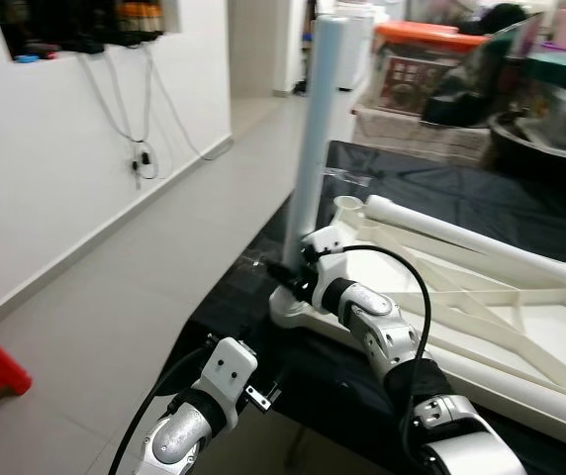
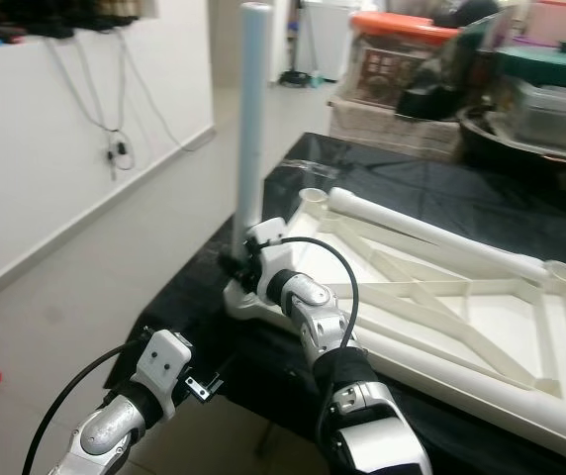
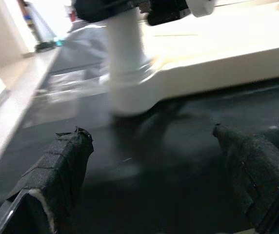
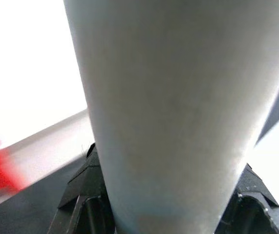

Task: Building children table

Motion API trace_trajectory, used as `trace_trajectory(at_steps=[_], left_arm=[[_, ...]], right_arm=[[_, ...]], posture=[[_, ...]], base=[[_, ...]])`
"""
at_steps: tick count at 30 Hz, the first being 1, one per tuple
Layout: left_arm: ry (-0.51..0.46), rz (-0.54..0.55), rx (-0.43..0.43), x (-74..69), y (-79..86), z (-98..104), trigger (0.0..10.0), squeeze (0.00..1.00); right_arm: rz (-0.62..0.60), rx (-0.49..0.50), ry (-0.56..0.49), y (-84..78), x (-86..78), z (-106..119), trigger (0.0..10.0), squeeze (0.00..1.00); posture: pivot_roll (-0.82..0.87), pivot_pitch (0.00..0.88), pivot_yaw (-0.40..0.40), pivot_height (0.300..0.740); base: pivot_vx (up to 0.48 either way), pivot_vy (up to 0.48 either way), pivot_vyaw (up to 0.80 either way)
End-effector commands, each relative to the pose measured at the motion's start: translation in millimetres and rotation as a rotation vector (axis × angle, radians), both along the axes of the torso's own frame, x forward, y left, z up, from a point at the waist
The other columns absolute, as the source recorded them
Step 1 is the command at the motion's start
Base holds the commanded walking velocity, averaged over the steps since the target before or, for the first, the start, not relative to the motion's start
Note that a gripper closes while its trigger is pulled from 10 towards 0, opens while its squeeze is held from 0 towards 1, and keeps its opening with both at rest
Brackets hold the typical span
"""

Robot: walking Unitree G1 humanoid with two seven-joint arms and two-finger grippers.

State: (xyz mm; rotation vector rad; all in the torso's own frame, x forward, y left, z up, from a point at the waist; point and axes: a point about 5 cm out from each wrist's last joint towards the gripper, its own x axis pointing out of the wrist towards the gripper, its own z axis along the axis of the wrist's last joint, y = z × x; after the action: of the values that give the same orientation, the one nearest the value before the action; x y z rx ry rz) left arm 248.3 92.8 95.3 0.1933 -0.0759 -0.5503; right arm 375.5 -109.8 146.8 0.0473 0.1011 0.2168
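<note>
With the pale leg (image 1: 315, 119) stood upright in the corner socket of the upturned table top (image 1: 481, 317) and clamped low by the right gripper (image 1: 291, 272), the left gripper (image 3: 154, 195) hanging spread and empty, tilt and binding are risked if pushed off-axis.

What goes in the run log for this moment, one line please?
right tool: shut on table leg, upright in corner socket | left tool: open, low by black mat edge | tabletop: upside down on mat

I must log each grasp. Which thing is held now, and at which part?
The right gripper holds the upright table leg near its bottom end, above the tabletop corner. The left gripper is open, holding nothing.
</note>
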Motion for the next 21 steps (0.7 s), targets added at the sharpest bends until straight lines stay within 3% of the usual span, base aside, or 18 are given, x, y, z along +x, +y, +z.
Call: trace_trajectory(at_steps=[1, 2, 4, 7, 12, 13, 15, 16, 20, 21], left_arm=[[0.009, -0.003, 0.005, 0.6, 1.4, -2, 10.0, 0.00], [0.009, -0.003, 0.005, 0.6, 1.4, -2, 10.0, 0.00], [-0.010, 0.006, 0.004, 4.5, 3.6, 2, 10.0, 0.00], [-0.023, 0.011, 0.005, 7.1, 5.5, 5, 10.0, 0.00], [-0.033, 0.019, 0.000, 8.8, 7.2, 8, 10.0, 0.00], [-0.054, 0.025, -0.003, 10.8, 8.7, 12, 10.0, 0.00], [-0.054, 0.025, -0.003, 10.8, 8.7, 12, 10.0, 0.00], [-0.081, 0.024, -0.001, 12.5, 10.1, 16, 10.0, 0.00], [-0.169, -0.043, 0.049, 2.7, -0.4, 19, 10.0, 0.00], [-0.184, -0.048, 0.048, 0.1, -2.8, 21, 10.0, 0.00]], right_arm=[[-0.332, 0.031, 0.034, -42.7, -4.2, -6, 0.0, 0.00], [-0.332, 0.031, 0.034, -42.7, -4.2, -6, 0.0, 0.00], [-0.595, 0.032, 0.050, -58.3, -21.4, -13, 0.0, 0.00], [-0.665, 0.040, 0.048, -57.0, -27.7, -14, 0.0, 0.00], [-0.664, 0.044, 0.049, -51.3, -25.8, -13, 0.0, 0.00], [-0.630, 0.055, 0.042, -44.1, -21.0, -10, 10.0, 0.00], [-0.630, 0.055, 0.042, -44.1, -21.0, -10, 10.0, 0.00], [-0.562, 0.073, 0.007, -32.1, -14.8, -5, 10.0, 1.00], [-0.421, 0.115, -0.077, -19.2, -7.7, 6, 10.0, 1.00], [-0.372, 0.131, -0.099, -20.9, -7.2, 8, 10.0, 0.00]], posture=[[0.17, 0.000, -0.062, 0.740], [0.17, 0.000, -0.062, 0.740], [0.18, 0.000, -0.059, 0.740], [0.18, 0.000, -0.060, 0.740], [0.18, 0.000, -0.067, 0.740], [0.19, 0.000, -0.074, 0.740], [0.19, 0.000, -0.074, 0.740], [0.18, 0.000, -0.059, 0.740], [0.18, 0.000, -0.058, 0.740], [0.18, 0.000, -0.059, 0.740]], base=[[0.000, 0.000, 0.00], [0.000, 0.000, 0.00], [0.000, 0.000, 0.00], [0.000, 0.000, 0.00], [0.000, 0.000, 0.00], [0.000, 0.000, 0.00], [0.000, 0.000, 0.00], [0.000, 0.000, 0.00], [0.000, 0.000, 0.00], [0.000, 0.000, 0.00]])
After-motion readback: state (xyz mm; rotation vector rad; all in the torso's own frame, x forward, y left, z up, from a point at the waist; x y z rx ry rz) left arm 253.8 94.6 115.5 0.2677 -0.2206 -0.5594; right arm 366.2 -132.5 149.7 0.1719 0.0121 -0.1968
